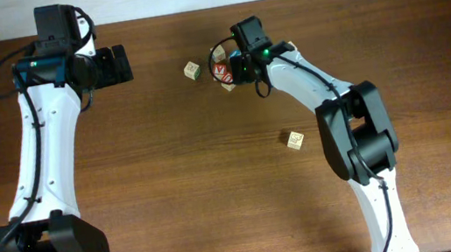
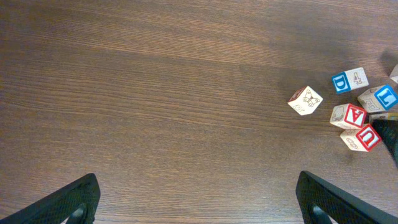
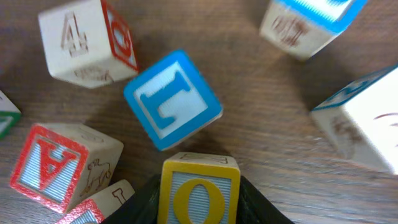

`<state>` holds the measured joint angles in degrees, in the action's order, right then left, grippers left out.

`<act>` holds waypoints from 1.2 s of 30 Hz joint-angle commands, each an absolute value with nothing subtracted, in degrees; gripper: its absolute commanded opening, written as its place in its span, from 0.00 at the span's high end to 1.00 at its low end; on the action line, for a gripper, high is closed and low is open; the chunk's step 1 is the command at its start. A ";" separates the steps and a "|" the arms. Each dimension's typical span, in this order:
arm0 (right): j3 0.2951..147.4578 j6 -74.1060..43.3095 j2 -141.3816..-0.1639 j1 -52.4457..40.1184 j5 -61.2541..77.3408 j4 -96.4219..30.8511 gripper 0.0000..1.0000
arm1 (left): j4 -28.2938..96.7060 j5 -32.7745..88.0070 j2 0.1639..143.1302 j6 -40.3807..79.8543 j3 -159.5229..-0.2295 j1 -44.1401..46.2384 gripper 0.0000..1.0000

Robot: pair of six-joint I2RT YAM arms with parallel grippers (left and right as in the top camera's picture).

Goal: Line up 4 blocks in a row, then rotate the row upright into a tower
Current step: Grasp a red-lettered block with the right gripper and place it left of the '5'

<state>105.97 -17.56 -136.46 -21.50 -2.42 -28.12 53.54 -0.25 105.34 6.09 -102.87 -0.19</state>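
Note:
In the right wrist view, a cube with a yellow O face (image 3: 199,190) sits between the two black fingers of my right gripper (image 3: 199,202), which press on both its sides. Around it lie a red A block (image 3: 50,165), a cube with a red face and a 4 (image 3: 87,40), and a green corner (image 3: 5,117) at the left edge. From overhead, the right gripper (image 1: 231,70) is down in the cluster of blocks (image 1: 223,75). My left gripper (image 1: 115,64) hangs open over bare wood, far left of the cluster.
A blue-faced cube (image 3: 171,99) lies just beyond the yellow one, with other blue-faced cubes (image 3: 308,22) at the upper right. One tan cube (image 1: 192,70) sits left of the cluster and another (image 1: 296,140) lies in front of it. The left wrist view shows the cluster (image 2: 360,115) at its right edge.

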 commanded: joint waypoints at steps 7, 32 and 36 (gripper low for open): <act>110.93 -20.03 -133.32 -22.13 -3.49 -38.35 0.77 | 53.65 -0.45 105.43 5.98 -104.14 -0.16 0.01; 122.80 -9.41 -138.85 -24.62 2.33 -46.61 0.32 | 53.65 -0.45 105.43 5.98 -104.14 -0.19 0.01; 122.80 -4.67 -143.79 -24.69 2.74 -44.58 0.49 | 53.65 -0.45 105.43 5.98 -104.14 -0.19 0.01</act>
